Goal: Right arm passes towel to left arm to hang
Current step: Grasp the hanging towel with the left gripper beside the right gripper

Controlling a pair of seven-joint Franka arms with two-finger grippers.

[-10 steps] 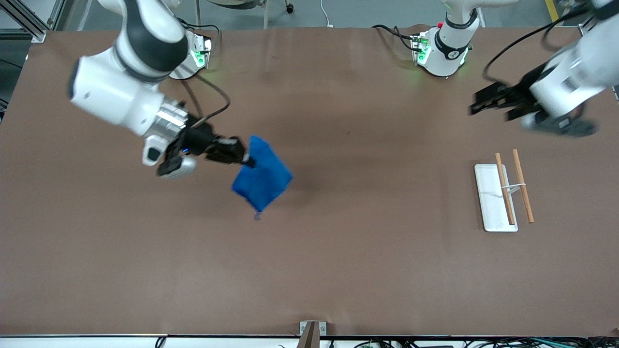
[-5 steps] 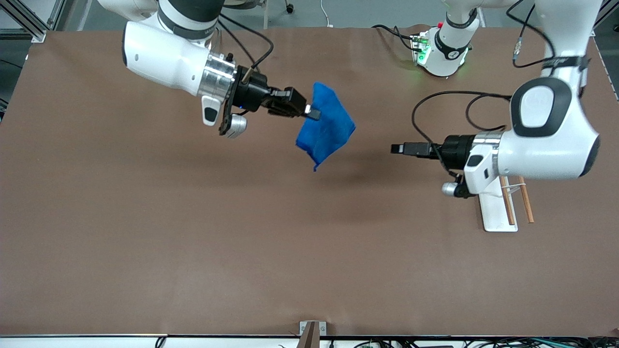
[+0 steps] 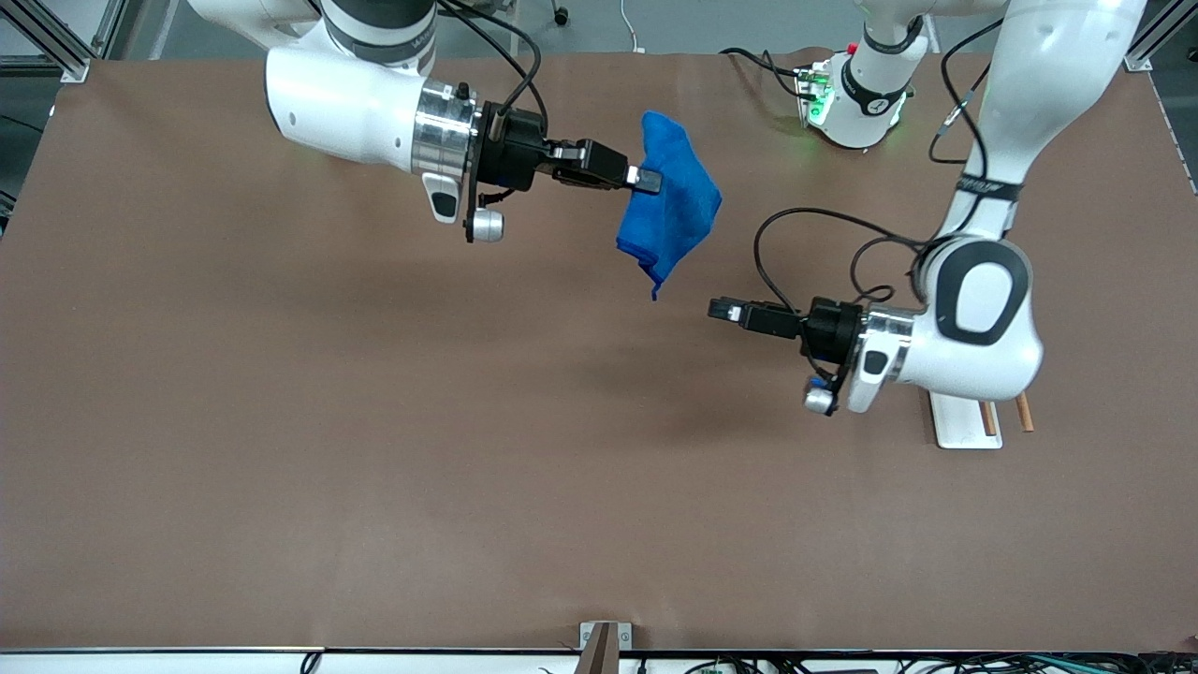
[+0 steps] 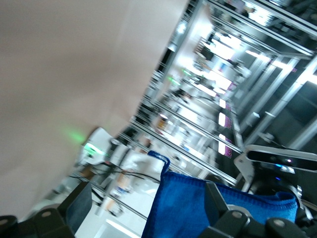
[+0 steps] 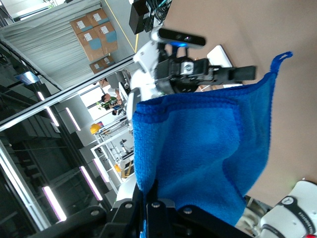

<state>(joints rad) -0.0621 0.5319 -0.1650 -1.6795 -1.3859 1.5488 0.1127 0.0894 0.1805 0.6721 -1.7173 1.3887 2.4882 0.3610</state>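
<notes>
The towel (image 3: pixel 672 201) is held in mid-air over the table (image 3: pixel 281 468), pinched at one edge by the right gripper (image 3: pixel 646 180), its loop corner hanging down. The left gripper (image 3: pixel 719 308), fingers spread, is pointed at it from about four o'clock, not yet touching. The handover is judged to be in hand; next, a free edge must be closed on before release.

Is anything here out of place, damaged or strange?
Nothing stands out. The right gripper holds the towel in the air by one edge, its loop hanging free. The left gripper, fingers open, points toward it without touching.
</notes>
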